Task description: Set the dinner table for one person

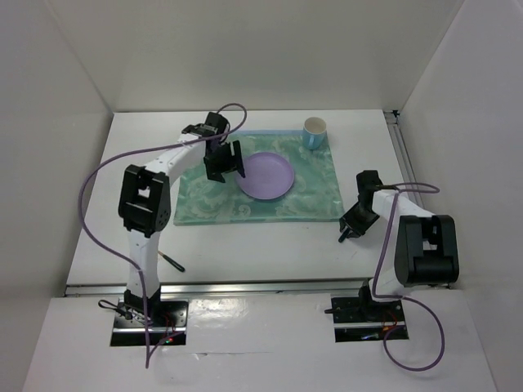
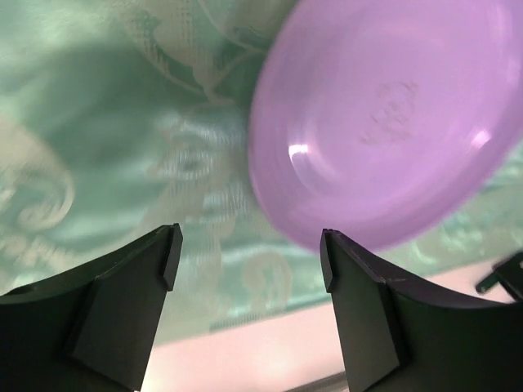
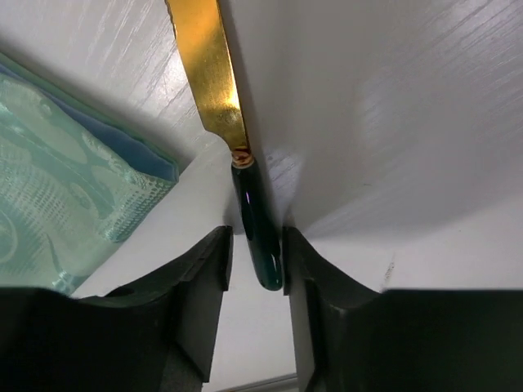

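The white dinner table [image 1: 270,253] carries a green patterned placemat [image 1: 204,204] with a lilac plate [image 1: 265,175] on it. My left gripper [image 1: 222,162] hovers open and empty over the mat, just left of the plate [image 2: 384,122]. My right gripper [image 1: 350,224] is low over the table, right of the mat. In the right wrist view its jaws [image 3: 257,253] straddle the dark green handle of a gold-bladed knife [image 3: 208,65] lying on the table. The handle touches the right finger, and a gap shows at the left finger.
A blue and cream cup [image 1: 315,133] stands at the mat's far right corner. A dark-handled utensil [image 1: 172,261] lies on the table near the left arm's base. The mat's right edge [image 3: 122,163] is close to the knife. White walls enclose the table.
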{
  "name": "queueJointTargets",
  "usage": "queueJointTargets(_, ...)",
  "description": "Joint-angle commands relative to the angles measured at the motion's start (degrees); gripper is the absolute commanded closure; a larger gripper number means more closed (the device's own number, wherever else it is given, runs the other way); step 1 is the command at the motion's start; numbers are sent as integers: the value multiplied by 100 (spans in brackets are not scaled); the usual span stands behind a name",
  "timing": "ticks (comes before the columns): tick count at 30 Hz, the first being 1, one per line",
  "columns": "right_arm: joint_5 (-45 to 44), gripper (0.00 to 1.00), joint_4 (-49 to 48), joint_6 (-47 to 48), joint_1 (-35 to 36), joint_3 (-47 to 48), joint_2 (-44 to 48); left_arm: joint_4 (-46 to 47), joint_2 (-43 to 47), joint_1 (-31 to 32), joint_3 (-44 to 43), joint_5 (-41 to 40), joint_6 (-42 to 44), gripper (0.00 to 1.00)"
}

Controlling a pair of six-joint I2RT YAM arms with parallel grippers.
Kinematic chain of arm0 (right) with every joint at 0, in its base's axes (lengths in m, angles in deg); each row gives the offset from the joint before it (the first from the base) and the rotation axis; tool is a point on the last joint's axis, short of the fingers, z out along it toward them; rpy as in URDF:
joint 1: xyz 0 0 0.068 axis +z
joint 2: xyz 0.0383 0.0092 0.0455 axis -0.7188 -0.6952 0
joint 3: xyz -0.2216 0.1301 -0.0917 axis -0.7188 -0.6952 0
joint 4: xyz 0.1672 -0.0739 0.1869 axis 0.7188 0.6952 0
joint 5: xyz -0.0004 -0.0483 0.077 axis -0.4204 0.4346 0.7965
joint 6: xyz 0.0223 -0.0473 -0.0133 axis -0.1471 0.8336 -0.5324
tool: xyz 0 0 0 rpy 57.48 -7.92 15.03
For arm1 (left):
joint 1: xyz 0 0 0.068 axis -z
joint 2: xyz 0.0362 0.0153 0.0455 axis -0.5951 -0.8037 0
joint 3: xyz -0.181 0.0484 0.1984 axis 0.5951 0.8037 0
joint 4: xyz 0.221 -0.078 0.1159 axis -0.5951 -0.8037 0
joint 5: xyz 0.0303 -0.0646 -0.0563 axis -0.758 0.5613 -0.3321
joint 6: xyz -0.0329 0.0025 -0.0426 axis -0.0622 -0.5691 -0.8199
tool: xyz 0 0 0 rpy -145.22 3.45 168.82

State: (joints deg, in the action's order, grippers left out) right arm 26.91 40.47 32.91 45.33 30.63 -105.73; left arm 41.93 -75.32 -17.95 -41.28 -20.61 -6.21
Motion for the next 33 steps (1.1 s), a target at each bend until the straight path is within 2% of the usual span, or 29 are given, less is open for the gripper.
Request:
queueJointTargets(1,-241,60,-471,-79,-8,-147,-205,-37,1184,15,196,-234,232,14)
queueJointTargets(4,-478,76,-366,-218,-8,-147,-100,-89,1740,68,539,-382,294,14)
queueJointTargets(5,-557,88,-305,-219,-8,-147,-12,-89,2107,68,653,-487,294,14)
queueJointTargets(7,-916,100,-156,-219,79,-33,453,-89,2443,68,1048,-637,233,8)
queueJointTargets(9,-1276,100,55,-27,220,255,918,-37,2743,68,1512,-586,180,4)
queueJointTargets(12,-1489,100,310,430,334,913,1070,33,2980,68,2258,-585,-66,0)
queueJointTargets(15,-1122,100,258,1516,501,1477,851,314,3305,68,2814,-699,-399,0)
queueJointTargets(17,-393,100,188,2133,677,2101,342,533,3613,68,3202,-752,-462,0)
queueJointTargets(18,-173,100,188,2545,730,2329,123,535,3614,-2,3264,-691,-462,0)
queueJointTargets(22,574,100,389,3190,1054,3322,-1115,297,3622,-54,3194,-760,-523,0)
queueJointTargets(25,637,100,443,3332,1195,3658,-1652,297,3947,-107,3317,-971,-593,1)
queueJointTargets(31,831,100,390,3384,1249,3799,-2217,-247,4079,-353,3317,-1480,-952,0)
queueJointTargets(33,909,100,329,3384,1249,3852,-2401,-397,4079,-459,3369,-1386,-1076,0)
